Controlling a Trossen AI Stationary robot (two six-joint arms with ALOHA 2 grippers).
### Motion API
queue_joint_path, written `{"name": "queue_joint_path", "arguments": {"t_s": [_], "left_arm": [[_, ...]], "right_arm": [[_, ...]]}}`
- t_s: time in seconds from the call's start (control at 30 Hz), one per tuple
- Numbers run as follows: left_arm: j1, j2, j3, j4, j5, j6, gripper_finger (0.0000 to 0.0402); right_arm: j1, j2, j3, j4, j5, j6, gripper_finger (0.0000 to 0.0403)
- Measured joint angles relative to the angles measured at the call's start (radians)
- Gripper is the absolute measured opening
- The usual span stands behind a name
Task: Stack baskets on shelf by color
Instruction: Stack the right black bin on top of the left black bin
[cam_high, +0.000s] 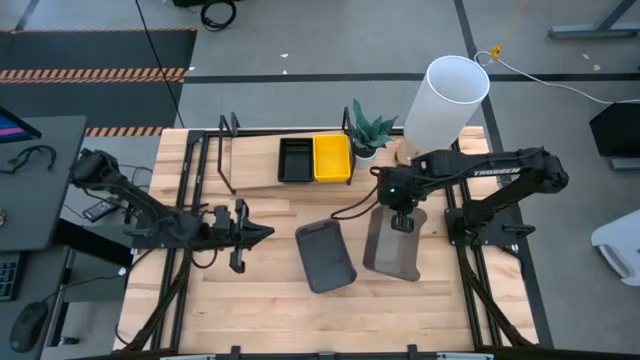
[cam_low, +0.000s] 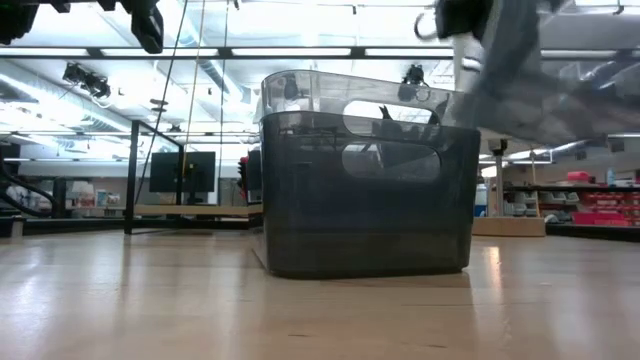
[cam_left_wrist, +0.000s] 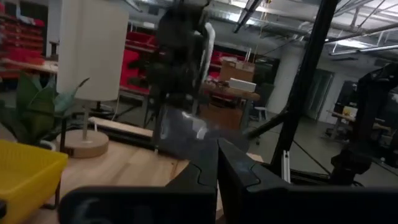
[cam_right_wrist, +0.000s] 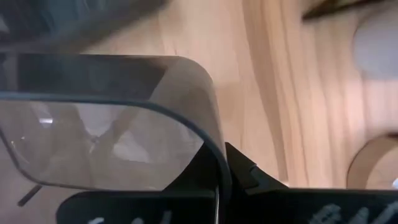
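Note:
My right gripper (cam_high: 402, 222) is shut on a smoky grey basket (cam_high: 392, 248) right of the table's middle. In the low view this basket (cam_low: 565, 95) hangs tilted above the table at upper right. A second grey basket (cam_high: 326, 256) rests on its bottom on the table beside it, and fills the middle of the low view (cam_low: 365, 200). The shelf (cam_high: 255, 168) stands at the far edge with a black basket (cam_high: 295, 160) and a yellow basket (cam_high: 332, 158) side by side on its plank. My left gripper (cam_high: 262, 233) is shut on nothing, left of centre. My right gripper pinches the grey basket's end wall at its rim (cam_right_wrist: 214, 163), one finger inside the basket and one outside. It comes from above, pointing down, at the basket's far short end (cam_high: 398, 212). The basket is lifted clear and tilted below the fingers.
A white cylindrical lamp (cam_high: 447, 100) and a small potted plant (cam_high: 368, 132) stand at the far edge, right of the shelf. Black frame rails run along the table's left (cam_high: 185, 215) and right (cam_high: 470, 270) sides. Bare wood lies along the near edge.

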Motion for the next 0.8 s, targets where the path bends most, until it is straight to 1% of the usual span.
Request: {"name": "queue_joint_path", "arguments": {"t_s": [0.13,0.27,0.37,0.53,0.73,0.8], "left_arm": [[-0.001,-0.034,0.0,-0.046,0.0,-0.022,0.0011],[-0.001,-0.034,0.0,-0.05,0.0,-0.021,0.0023],[-0.001,-0.034,0.0,-0.058,0.0,-0.021,0.0025],[-0.006,-0.036,0.0,-0.047,0.004,0.008,0.0015],[-0.072,-0.089,0.0,-0.027,0.019,0.089,0.0016],[-0.095,-0.105,0.0,0.015,0.018,0.113,0.002]], "right_arm": [[0.038,0.002,0.097,0.003,0.039,0.019,0.0002],[0.072,0.053,0.202,-0.009,0.056,0.037,0.0002],[0.101,0.134,0.3,-0.019,0.07,0.003,0.0002],[0.126,0.295,0.486,-0.044,0.078,-0.087,0.0002],[0.122,0.457,0.663,-0.079,0.1,-0.166,0.0004],[0.115,0.499,0.706,-0.09,0.098,-0.185,0.0005]]}}
